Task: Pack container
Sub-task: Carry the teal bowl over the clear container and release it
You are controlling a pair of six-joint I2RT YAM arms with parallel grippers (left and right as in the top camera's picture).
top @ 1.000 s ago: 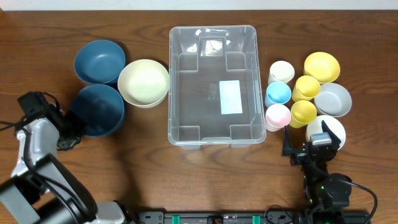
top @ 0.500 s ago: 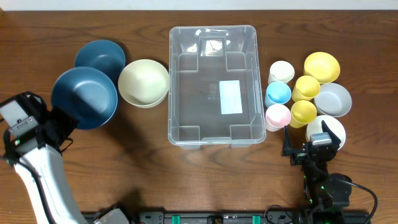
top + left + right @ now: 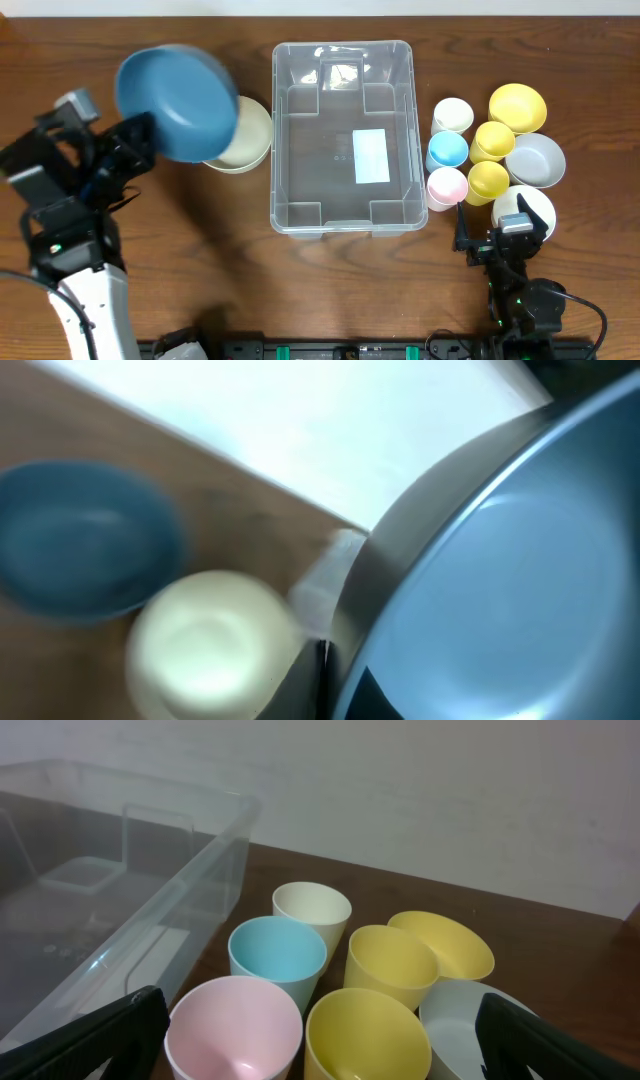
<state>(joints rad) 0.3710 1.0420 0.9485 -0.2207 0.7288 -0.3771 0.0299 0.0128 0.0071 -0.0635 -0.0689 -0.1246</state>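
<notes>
The clear rectangular container [image 3: 318,165] with a white label [image 3: 371,157] stands empty at mid-table; its far right corner also shows in the right wrist view [image 3: 150,910]. My left gripper [image 3: 143,135] is shut on the rim of a dark blue bowl [image 3: 178,102] and holds it tilted in the air left of the container. That bowl fills the right of the blurred left wrist view [image 3: 500,560]. My right gripper [image 3: 503,240] is open and empty, in the air on the near side of the cups [image 3: 320,1055].
A cream bowl [image 3: 252,135] sits by the container's left wall, partly covered by the held bowl. A second blue bowl [image 3: 85,540] lies beyond it. Right of the container: white [image 3: 453,115], blue [image 3: 447,151], pink [image 3: 447,186] and yellow cups [image 3: 490,160], plus yellow [image 3: 517,107], grey [image 3: 535,160] and white bowls [image 3: 530,205].
My left gripper has lifted the dark blue bowl off the table and carried it up and to the right, toward the container. The right arm has not moved.
</notes>
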